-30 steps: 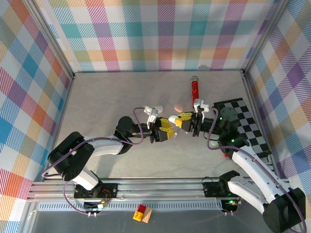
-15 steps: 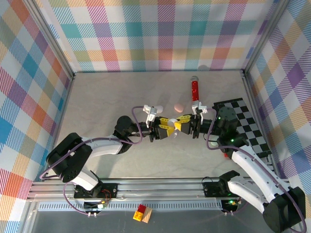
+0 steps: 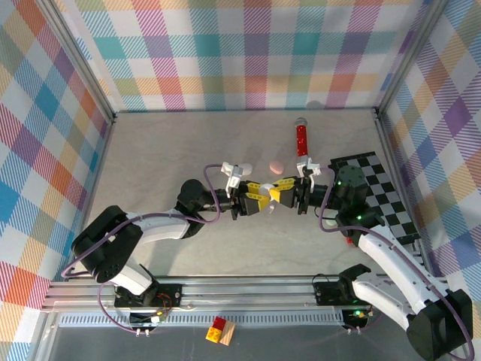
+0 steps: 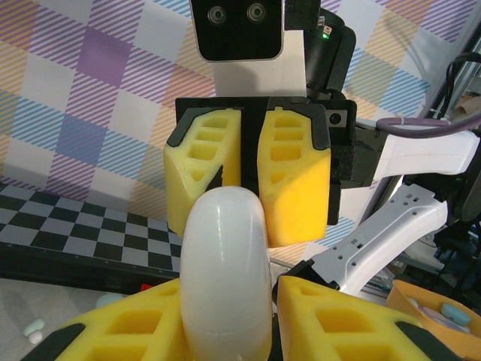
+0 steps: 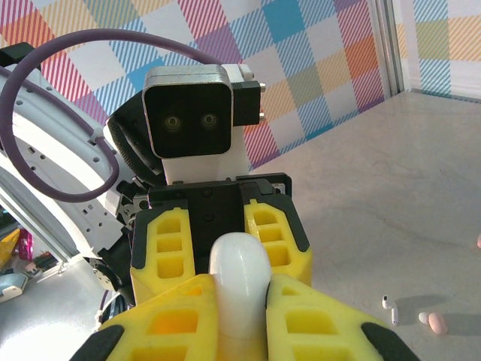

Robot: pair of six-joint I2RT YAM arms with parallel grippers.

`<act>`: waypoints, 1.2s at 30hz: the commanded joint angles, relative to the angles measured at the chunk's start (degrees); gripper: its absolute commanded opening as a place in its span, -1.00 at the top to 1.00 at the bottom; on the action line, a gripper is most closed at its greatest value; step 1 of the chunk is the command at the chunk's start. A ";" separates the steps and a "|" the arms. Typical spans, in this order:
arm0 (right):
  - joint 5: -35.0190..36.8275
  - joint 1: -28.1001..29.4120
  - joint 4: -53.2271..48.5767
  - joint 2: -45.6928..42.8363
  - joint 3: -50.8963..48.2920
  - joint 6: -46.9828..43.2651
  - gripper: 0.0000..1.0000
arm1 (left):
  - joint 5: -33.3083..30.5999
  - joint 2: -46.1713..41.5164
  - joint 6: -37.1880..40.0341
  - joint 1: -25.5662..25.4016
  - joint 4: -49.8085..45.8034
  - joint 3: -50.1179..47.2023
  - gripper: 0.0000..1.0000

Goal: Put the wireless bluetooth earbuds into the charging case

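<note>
**Two end effectors meet over one white case**

In the middle of the table point(image 3: 165, 150) the two arms face each other tip to tip. The left end effector point(image 3: 258, 197) is closing its yellow fingers around a white, pebble-shaped charging case point(image 4: 225, 278). The case stands up between the fingers, lifted off the table. The right end effector point(image 3: 279, 195) is nearly pressed together and nips the same case from the opposite side.

A white, short-stemmed earbud point(image 5: 388, 306) lies loose on the table, apart from the case, with a pale pink piece point(image 5: 432, 321) just beside it. Behind the grippers sit a small pink case point(image 3: 276, 165) and a red cylinder point(image 3: 301, 138). A checkered mat point(image 3: 376, 188) lies to the right.
</note>
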 commanded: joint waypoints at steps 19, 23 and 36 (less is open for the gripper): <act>5.72 -0.28 -2.37 -0.34 0.78 -1.05 0.63 | 1.03 0.23 1.00 0.30 3.46 1.52 0.73; 11.28 -0.24 -8.90 1.39 3.76 -2.87 0.08 | 2.11 0.54 2.27 0.29 3.35 1.91 0.77; 15.97 -0.24 -12.33 1.64 6.94 -0.59 -0.38 | 2.28 1.15 8.92 0.29 1.58 1.06 0.77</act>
